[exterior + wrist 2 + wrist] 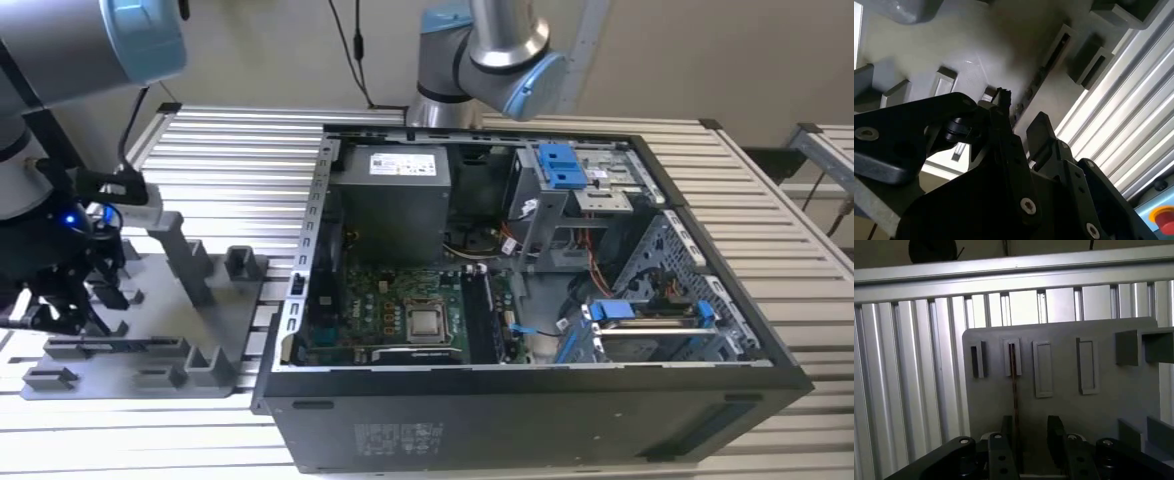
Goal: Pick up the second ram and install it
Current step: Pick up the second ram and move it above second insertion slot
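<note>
The second ram [1014, 385] is a thin dark stick standing on edge in a slot of the grey tray [1104, 405]. It runs from the slot back between my gripper [1030, 440] fingers, close to one finger [1005, 442]. The other finger [1055, 437] stands apart from it, so the gripper is open and straddles the stick. In the second wrist view the ram [1040, 72] leads to the gripper [1021, 120] in the same way. In the exterior view the gripper [54, 305] is low over the tray [147, 300], at the exterior view's left of the open computer case [534, 400].
The tray carries grey blocks and a tall post [180, 250] close to my arm. A second arm [487, 60] stands behind the case. The table is ribbed aluminium [240, 150]. Inside the case lies the green motherboard [387, 310], with blue drive brackets [561, 165].
</note>
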Motion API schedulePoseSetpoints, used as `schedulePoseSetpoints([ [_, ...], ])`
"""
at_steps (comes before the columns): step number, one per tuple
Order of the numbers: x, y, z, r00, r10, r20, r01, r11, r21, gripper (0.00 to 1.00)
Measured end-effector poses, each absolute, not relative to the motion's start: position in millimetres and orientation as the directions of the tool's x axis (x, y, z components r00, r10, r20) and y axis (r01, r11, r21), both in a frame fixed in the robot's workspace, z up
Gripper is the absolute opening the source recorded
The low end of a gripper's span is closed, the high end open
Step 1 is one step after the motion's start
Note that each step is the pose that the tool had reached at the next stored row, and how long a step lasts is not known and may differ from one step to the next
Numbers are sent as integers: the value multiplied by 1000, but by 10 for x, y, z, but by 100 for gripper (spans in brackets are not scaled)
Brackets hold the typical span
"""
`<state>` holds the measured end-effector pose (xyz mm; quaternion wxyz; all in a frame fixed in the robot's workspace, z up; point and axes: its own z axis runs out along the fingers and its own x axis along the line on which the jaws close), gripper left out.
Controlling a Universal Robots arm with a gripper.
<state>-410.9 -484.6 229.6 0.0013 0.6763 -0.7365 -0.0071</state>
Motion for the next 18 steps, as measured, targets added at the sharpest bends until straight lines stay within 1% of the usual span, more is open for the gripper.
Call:
schedulePoseSetpoints([
  [8, -4109, -4890, 2227, -48, -999, -8, -999, 48, 14, 42],
  [18, -4127, -4920, 2049, -25, -1000, -7, -1000, 25, 14, 42],
])
